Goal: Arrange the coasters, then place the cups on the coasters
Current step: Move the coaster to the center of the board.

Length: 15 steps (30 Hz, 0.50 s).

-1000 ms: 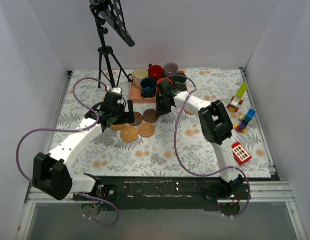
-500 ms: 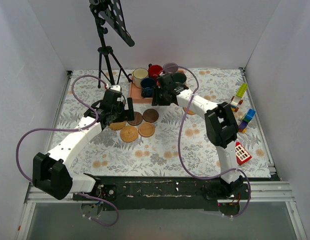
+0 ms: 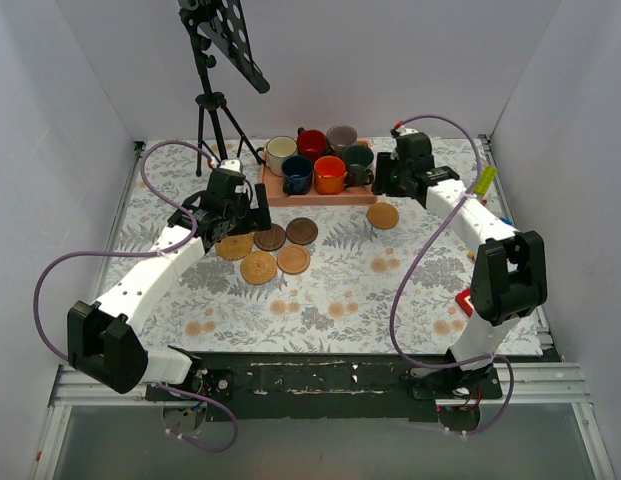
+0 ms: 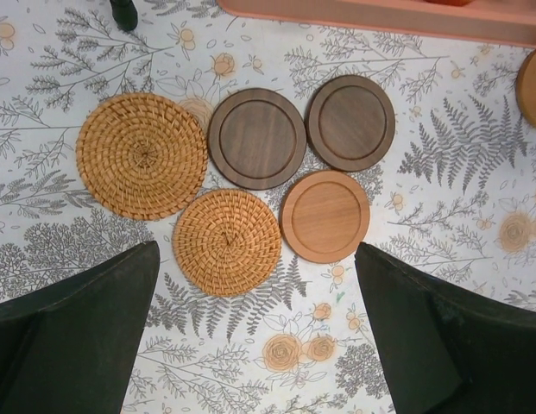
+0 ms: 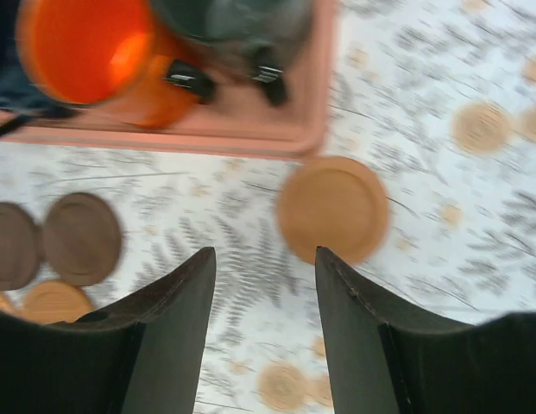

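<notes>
Right gripper [image 5: 263,259] swung right, jaws apart; left gripper [image 4: 255,250] wide; tray [image 3: 320,199] holds 6 cups [image 3: 329,175].

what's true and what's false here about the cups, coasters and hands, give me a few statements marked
1. All six cups stand on the pink tray. True.
2. Five coasters lie clustered; a sixth, the tan coaster, lies apart. True.
3. One cup sits on a coaster. False: every coaster is bare.
4. The right hand grips a cup. False: it is open and empty, near the tan coaster.
5. The left hand is open above the cluster. True.
</notes>
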Available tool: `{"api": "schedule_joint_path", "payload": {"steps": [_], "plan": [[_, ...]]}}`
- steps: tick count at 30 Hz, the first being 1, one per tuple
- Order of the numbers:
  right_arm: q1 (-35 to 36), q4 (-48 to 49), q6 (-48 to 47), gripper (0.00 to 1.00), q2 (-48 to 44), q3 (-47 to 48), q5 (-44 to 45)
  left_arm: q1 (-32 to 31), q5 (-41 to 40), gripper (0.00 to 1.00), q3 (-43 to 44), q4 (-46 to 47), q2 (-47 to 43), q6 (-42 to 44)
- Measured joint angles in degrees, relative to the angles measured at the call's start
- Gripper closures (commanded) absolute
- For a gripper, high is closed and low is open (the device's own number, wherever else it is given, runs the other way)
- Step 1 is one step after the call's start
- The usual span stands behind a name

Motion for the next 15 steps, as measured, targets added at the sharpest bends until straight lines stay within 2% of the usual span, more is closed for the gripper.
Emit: {"api": "schedule_joint_path", "payload": {"steps": [5, 15], "plan": [[-7.8, -4.9, -3.1, 0.41, 2.0, -0.3, -0.8, 0.0, -1.0, 0.02, 1.0, -0.1, 0.2, -0.2], [-10.6, -14.1, -7.3, 0.43, 16.7, 12.5, -1.0, 0.0, -2.5, 0.02, 2.1, -0.4, 2.1, -0.1]]}}
